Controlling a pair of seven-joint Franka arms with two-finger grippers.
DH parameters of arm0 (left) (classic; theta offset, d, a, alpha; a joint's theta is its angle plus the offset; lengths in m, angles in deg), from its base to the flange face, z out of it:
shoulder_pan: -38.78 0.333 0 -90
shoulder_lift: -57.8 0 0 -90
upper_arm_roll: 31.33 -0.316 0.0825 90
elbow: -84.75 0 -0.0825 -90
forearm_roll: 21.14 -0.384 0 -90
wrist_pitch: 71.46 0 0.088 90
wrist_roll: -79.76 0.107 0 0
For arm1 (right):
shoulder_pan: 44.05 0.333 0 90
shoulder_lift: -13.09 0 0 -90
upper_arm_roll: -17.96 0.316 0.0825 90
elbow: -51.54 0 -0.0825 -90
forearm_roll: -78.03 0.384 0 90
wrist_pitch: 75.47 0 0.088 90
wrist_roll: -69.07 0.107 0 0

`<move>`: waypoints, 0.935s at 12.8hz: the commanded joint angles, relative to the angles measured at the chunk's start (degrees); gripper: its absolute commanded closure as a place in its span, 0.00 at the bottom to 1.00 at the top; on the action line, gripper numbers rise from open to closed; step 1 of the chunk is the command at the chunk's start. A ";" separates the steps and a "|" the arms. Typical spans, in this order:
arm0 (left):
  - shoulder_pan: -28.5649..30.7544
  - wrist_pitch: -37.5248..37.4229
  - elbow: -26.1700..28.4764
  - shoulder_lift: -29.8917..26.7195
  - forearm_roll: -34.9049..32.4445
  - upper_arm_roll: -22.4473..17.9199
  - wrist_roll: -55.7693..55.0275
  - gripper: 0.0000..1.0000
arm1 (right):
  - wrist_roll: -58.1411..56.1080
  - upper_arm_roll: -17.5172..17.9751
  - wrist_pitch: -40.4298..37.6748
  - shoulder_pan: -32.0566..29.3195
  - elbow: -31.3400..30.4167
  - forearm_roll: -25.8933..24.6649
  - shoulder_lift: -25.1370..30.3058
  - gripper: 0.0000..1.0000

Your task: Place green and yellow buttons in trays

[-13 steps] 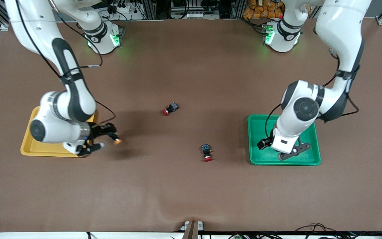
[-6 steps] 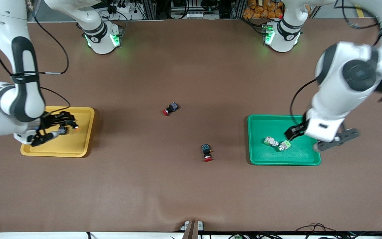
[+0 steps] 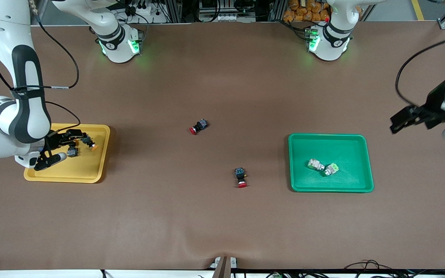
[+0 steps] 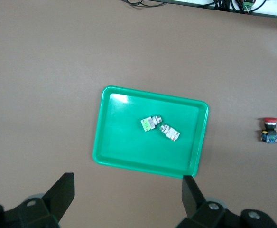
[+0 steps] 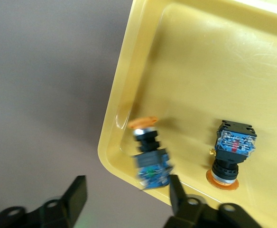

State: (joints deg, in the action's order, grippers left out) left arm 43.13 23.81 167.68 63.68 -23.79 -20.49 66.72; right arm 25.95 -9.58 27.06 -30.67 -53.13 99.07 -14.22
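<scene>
Trays: glossy plastic, rounded corners | left pincer (image 4: 128,198) apart | right pincer (image 5: 125,198) apart, above yellow tray (image 5: 209,71)

a robotics lab or test cell. two white industrial arms stand bolted at one edge of a wide bench (image 3: 222,231) under a plain brown mat, green status lights (image 3: 133,46) glowing at their bases. above that edge run aluminium frame rails (image 3: 176,11), bundled cables and power strips (image 3: 142,8). more loose cables (image 3: 365,266) trail along the edge nearest the front camera.
</scene>
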 commanded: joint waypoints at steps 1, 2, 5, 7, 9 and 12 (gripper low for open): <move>0.13 -1.49 0.48 -2.88 1.33 0.23 4.16 0.00 | -0.47 0.03 -2.41 -0.11 0.69 -0.47 0.59 0.00; 0.13 -2.53 1.26 -5.24 1.51 -0.03 4.51 0.00 | -0.38 -0.06 -3.64 0.07 0.86 -0.74 1.02 0.00; -3.88 -6.14 4.24 -8.23 1.51 -4.48 4.60 0.00 | -0.47 -0.32 -5.32 0.07 1.83 -1.27 2.34 0.00; -10.82 -6.67 7.50 -10.96 1.42 -11.77 4.69 0.00 | -0.47 -0.24 -5.41 -0.19 1.66 -2.32 5.32 0.00; -12.52 -8.43 7.77 -11.50 1.42 -13.39 4.17 0.00 | 0.06 0.20 -8.63 -0.11 1.56 -2.67 8.23 0.00; -12.52 -8.52 7.33 -10.89 1.33 -13.39 4.52 0.00 | 2.16 0.99 -15.06 -0.19 1.74 -2.68 10.77 0.00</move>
State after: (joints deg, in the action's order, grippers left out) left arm 31.24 15.74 174.00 53.72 -23.45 -33.15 70.05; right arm 26.13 -9.63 14.28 -30.67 -50.31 97.38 -6.49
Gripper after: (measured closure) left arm 0.000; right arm 0.000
